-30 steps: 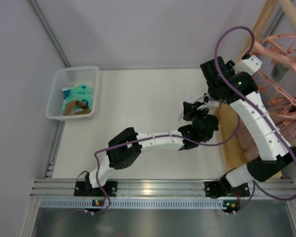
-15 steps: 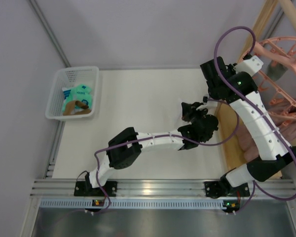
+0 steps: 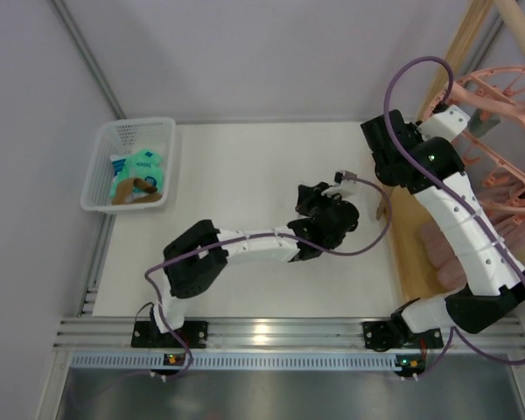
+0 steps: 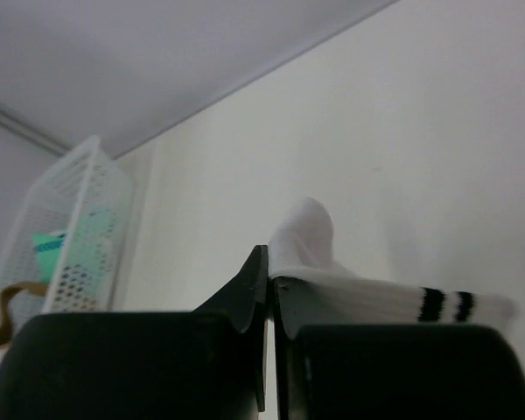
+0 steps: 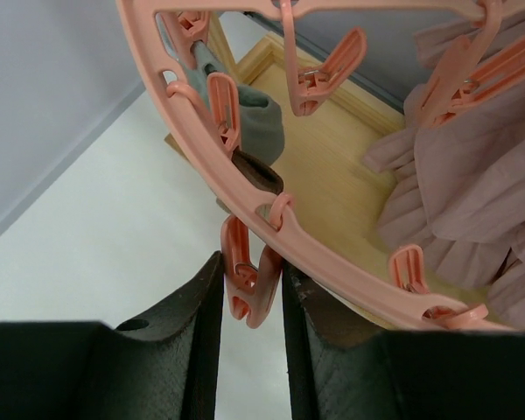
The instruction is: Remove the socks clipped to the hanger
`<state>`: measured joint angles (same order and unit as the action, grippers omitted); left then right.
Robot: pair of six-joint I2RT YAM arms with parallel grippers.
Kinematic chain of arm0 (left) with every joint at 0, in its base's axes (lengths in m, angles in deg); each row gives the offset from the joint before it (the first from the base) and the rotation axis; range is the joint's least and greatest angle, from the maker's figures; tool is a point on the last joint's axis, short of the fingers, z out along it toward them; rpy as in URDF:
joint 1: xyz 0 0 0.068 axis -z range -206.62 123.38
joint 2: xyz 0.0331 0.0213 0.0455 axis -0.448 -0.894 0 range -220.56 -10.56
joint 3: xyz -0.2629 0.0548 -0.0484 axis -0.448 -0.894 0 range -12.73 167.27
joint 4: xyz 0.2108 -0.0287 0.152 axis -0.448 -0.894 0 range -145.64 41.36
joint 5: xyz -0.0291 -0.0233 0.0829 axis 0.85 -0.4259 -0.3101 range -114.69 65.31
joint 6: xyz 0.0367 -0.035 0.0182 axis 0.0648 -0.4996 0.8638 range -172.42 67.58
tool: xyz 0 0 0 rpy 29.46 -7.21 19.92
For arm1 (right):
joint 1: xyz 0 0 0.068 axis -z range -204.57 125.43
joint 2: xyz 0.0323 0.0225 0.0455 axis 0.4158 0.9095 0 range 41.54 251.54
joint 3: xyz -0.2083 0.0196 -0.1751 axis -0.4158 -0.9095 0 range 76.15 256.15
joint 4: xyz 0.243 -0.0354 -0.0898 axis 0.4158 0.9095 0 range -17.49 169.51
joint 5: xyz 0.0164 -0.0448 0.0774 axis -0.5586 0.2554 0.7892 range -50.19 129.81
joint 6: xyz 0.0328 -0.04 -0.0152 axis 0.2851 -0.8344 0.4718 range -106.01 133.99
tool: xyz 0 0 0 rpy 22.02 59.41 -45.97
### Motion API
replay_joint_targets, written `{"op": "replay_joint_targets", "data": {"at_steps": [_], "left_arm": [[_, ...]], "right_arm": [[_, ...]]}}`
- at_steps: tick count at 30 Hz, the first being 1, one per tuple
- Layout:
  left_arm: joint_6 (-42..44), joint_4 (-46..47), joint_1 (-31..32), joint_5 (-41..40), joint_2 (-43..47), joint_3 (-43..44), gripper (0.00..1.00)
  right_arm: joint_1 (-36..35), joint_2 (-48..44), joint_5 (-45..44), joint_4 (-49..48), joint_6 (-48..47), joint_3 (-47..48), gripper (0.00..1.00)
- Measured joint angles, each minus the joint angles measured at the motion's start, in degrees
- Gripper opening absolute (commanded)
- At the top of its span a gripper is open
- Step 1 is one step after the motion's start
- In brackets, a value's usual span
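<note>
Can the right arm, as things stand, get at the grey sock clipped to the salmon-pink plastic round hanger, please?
Probably yes. The right gripper grips a pink clip on the hanger, and the grey sock hangs a little further along the ring, in plain view. It must let go first.

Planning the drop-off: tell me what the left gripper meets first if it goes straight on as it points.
Bare table, most likely, though depth is unclear. The left gripper, shut on the sock, points right of the basket, so it would probably miss that.
</note>
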<state>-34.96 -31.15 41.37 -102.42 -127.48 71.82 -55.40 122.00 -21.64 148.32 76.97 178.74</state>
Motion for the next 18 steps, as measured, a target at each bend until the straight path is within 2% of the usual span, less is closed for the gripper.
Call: {"op": "replay_joint_targets", "data": {"at_steps": [3, 7, 10, 14, 18], "left_arm": [[-10.23, -12.15, -5.01, 12.20, 7.39, -4.11, 0.00], [-19.89, -20.76, -17.11, 25.83, 21.00, -10.38, 0.00], [-25.33, -26.86, -27.34, 36.44, 27.63, -10.40, 0.00], [-28.96, -33.46, -39.36, 44.92, 30.58, -10.29, 0.00], [-30.77, -39.82, -50.25, 47.08, 30.84, -10.29, 0.00]], "right_arm": [[0.00, -2.19, 1.44, -0.61, -2.43, -1.62, 0.06], [0.00, -4.72, 3.82, -1.99, -5.68, -3.30, 0.06], [0.00, -6.45, 5.86, -4.02, -8.44, -4.66, 0.06], [0.00, -9.14, 7.98, -6.54, -11.19, -7.21, 0.07], [0.00, -11.85, 9.16, -8.98, -13.14, -10.71, 0.07]]}}
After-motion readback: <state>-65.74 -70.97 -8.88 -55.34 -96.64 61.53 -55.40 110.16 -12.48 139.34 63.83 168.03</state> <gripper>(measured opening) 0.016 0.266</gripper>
